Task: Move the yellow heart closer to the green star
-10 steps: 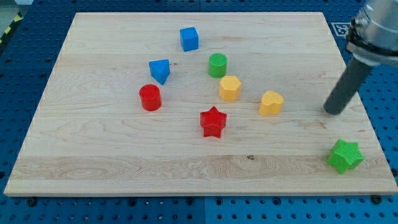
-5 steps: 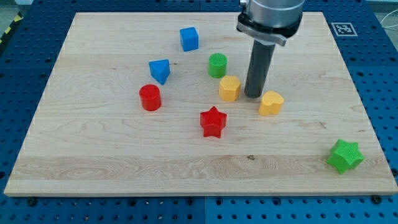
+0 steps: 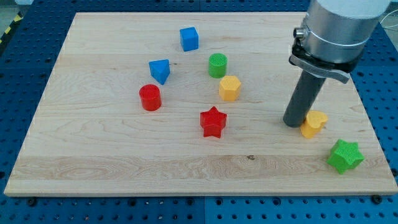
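The yellow heart lies near the board's right side, a short way up and left of the green star at the bottom right corner. My tip rests on the board touching the heart's left side; the dark rod hides part of the heart's left edge. A small gap separates the heart and the star.
On the wooden board: a yellow hexagon, a green cylinder, a red star, a red cylinder, a blue triangular block and a blue cube. The board's right edge runs just past the star.
My tip swung from the right edge to left of the heart, then pushed the heart right and down, toward the green star. The other blocks have not moved.
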Robot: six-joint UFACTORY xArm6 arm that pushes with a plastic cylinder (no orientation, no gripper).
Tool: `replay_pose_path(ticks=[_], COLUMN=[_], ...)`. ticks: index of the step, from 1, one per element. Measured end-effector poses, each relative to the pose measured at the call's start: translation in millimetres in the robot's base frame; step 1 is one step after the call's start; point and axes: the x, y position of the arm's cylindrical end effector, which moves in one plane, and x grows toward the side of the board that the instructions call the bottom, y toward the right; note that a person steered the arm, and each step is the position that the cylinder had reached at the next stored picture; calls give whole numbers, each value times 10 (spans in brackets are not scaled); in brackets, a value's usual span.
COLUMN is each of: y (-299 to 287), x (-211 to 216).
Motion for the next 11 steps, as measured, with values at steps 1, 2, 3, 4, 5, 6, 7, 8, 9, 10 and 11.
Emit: replay_pose_path(ticks=[1,2,3,4,5,6,7,8,9,10,11], y=[116,278,446,452,432,270,155,156,161,205,278], x=[-30,-284,-290,-176,-143,-144,-143,-66,110,166,166])
